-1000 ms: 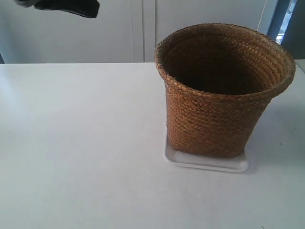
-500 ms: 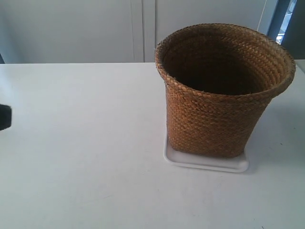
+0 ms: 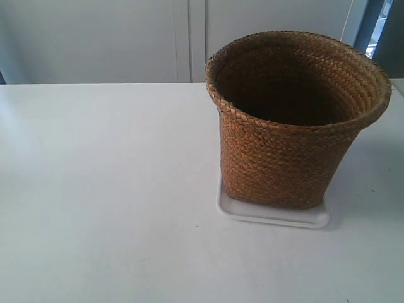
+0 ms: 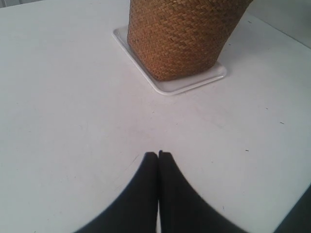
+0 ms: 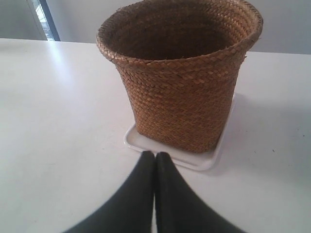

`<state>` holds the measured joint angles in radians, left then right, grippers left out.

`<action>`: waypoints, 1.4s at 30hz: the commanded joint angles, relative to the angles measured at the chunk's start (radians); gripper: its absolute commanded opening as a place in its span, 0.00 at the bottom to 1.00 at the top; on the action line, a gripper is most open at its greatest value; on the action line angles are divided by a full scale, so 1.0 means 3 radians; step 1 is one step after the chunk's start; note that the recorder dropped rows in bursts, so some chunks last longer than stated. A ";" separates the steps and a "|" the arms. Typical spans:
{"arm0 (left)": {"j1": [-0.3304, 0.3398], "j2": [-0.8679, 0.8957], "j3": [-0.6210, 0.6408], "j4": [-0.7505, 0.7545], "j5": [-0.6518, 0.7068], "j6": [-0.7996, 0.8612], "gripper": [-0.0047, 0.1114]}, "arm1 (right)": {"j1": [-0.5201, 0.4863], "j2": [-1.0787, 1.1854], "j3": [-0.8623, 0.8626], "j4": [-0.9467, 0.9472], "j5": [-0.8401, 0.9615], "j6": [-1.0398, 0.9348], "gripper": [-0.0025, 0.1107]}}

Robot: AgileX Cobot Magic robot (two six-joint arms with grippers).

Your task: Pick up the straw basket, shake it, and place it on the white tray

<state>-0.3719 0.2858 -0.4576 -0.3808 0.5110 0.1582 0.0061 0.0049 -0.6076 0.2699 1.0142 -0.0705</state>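
Table point(image 3: 95, 189): white, smooth, carries everything in the scene
Straw basket point(image 3: 284, 158): stands upright on the white tray, flared rim up, narrower base inside the tray's rim; nothing holds it
White tray point(image 3: 278, 218): lies flat on the table under the basket, with only a thin border showing around the base
Left gripper point(image 4: 158, 154): fingers pressed together, holding nothing, over bare table and well apart from the tray
Right gripper point(image 5: 155, 155): fingers likewise closed on nothing, tips well above the table and not touching the tray
Task stage: by the look of it the basket is already placed, with little left to do
Risk: the basket is tall on a small foot, and the tray probably slides easily on this table; a nudge from the nearer right arm could tip the basket or push the tray out of place
Exterior view: shows the whole basket and tray but no arm at all
Left wrist view: shows the base seated in the tray and a tray corner, with the rim cut off
Right wrist view: shows the full rim and dark inside, though the bottom is too dark to read
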 commanded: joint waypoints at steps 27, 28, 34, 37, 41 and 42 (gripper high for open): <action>0.0921 -0.0494 0.1057 0.0189 -0.1315 0.0087 0.04 | -0.0020 -0.0012 0.0016 0.0007 -0.0022 -0.0013 0.02; 0.0976 -0.0542 0.1155 0.0189 -0.1401 0.0093 0.04 | -0.0020 -0.0012 0.0016 0.0007 -0.0022 -0.0013 0.02; 0.1276 -0.0924 0.1525 0.0189 -0.1505 0.0109 0.04 | -0.0020 -0.0012 0.0016 0.0007 -0.0022 -0.0013 0.02; 0.1375 -0.0953 0.1525 0.0245 -0.1370 0.0136 0.04 | -0.0020 -0.0012 0.0016 0.0007 -0.0022 -0.0013 0.02; 0.1400 -0.0953 0.1525 0.0375 -0.1352 0.0191 0.04 | -0.0020 -0.0012 0.0016 0.0000 -0.0022 -0.0013 0.02; 0.1400 -0.0953 0.1525 0.0425 -0.1352 0.0199 0.04 | -0.0020 -0.0012 0.0016 0.0000 -0.0022 -0.0013 0.02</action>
<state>0.0440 0.0056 -0.0069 -0.2787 0.0995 0.2053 0.0061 0.0049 -0.6076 0.2699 1.0142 -0.0705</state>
